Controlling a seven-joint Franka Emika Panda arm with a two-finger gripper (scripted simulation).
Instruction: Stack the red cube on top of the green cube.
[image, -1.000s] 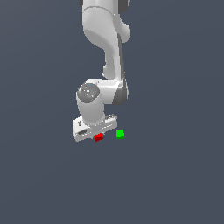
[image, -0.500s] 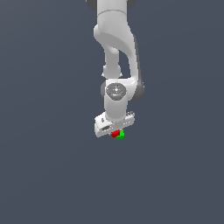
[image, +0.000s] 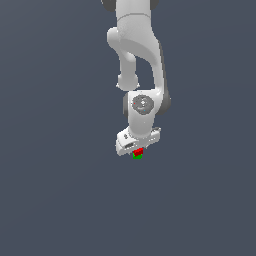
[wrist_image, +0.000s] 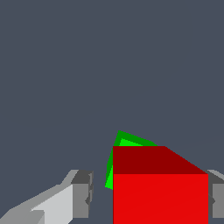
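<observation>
In the exterior view the red cube (image: 138, 151) sits between the fingers of my gripper (image: 138, 149), directly over the green cube (image: 137, 156), which shows only as a thin strip under it. I cannot tell whether the two cubes touch. In the wrist view the red cube (wrist_image: 160, 192) fills most of the space between my two grey fingertips (wrist_image: 82, 190). The green cube (wrist_image: 127, 142) pokes out from behind and beneath it, turned slightly relative to the red one. The gripper is open around the red cube.
The white arm (image: 137, 60) reaches down from the top of the exterior view. The floor (image: 55, 200) is plain dark grey-blue, with no other objects in sight.
The arm has carried the red cube towards the exterior view's right. It was beside the green cube and is now above it.
</observation>
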